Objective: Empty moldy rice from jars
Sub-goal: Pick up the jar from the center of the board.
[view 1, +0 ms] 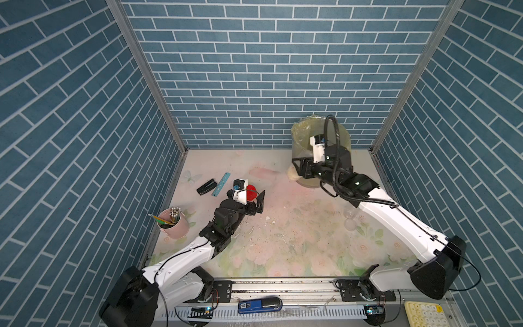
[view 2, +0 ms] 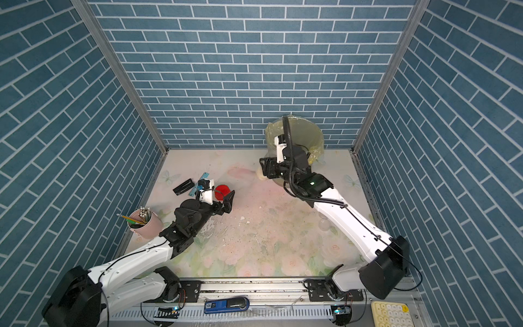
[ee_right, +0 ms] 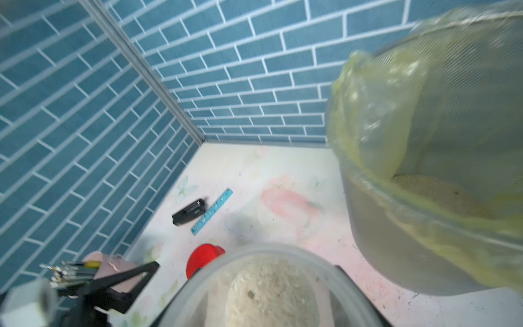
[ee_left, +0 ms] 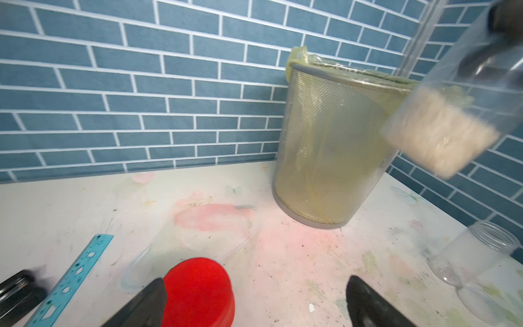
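Moldy rice (ee_left: 438, 136) is sitting as a pale clump in the lower end of a clear jar (ee_left: 458, 93), which the right hand (view 1: 300, 168) is grasping and holding tilted in the air just beside the rim of the mesh bin (ee_left: 325, 147). The jar is not over the bin's opening, so this load looks not yet poured. The left hand (view 1: 260, 202) is standing released with its jaws wide, hanging low over the table (view 1: 283, 249) with the red cap (ee_left: 198, 291) standing below, clear of the fingers. The cap is off, so the unscrewing appears done.

Some rice is already lying inside the bin's yellow bag (ee_right: 441, 195). An empty jar (ee_left: 478, 254) is resting open by the right arm, with a second clear one seemingly beside it. By that reading two jars are finished and only the held one is left to tip out.

The table is wearing a faded floral cover, smudged pink in the middle and speckled with dark grit and white crumbs (view 1: 267, 218). A blue ruler (view 1: 220, 184), a black stapler (view 1: 206, 186) and a pink cup (view 1: 173, 226) of pencils are sitting on its left side. Blue brick-patterned walls (view 1: 254, 70) are closing the cell on three sides.
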`<action>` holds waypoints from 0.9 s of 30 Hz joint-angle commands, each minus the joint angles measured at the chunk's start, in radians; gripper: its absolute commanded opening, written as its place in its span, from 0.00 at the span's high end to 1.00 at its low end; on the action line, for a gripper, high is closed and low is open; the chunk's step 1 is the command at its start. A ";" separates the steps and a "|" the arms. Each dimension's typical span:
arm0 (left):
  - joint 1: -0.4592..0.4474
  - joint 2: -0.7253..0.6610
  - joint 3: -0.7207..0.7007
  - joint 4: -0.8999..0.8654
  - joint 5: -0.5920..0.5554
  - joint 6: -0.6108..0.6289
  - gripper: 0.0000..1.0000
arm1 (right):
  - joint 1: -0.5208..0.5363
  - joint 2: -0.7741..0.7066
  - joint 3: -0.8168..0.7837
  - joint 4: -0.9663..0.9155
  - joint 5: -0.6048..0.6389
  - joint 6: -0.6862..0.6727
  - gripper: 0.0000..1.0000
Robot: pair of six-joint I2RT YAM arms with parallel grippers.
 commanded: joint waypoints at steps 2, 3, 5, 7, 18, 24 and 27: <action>-0.014 0.092 0.106 0.130 0.159 0.095 0.00 | -0.027 -0.007 0.060 -0.162 -0.148 0.070 0.66; -0.022 0.114 0.129 0.122 0.177 0.116 0.01 | -0.030 -0.010 0.062 -0.165 -0.152 0.066 0.66; -0.054 0.153 0.172 0.116 0.196 0.169 0.00 | -0.033 -0.016 0.061 -0.170 -0.157 0.063 0.66; -0.078 0.181 0.204 0.110 0.207 0.205 0.00 | -0.040 -0.016 0.058 -0.175 -0.167 0.061 0.66; -0.128 0.282 0.311 0.041 0.309 0.272 0.00 | -0.045 0.004 0.038 -0.141 -0.233 0.081 0.68; -0.133 0.324 0.343 0.044 0.321 0.275 0.00 | -0.044 0.014 0.021 -0.112 -0.270 0.101 0.69; -0.133 0.348 0.367 0.034 0.348 0.285 0.01 | -0.044 0.017 0.019 -0.109 -0.278 0.106 0.70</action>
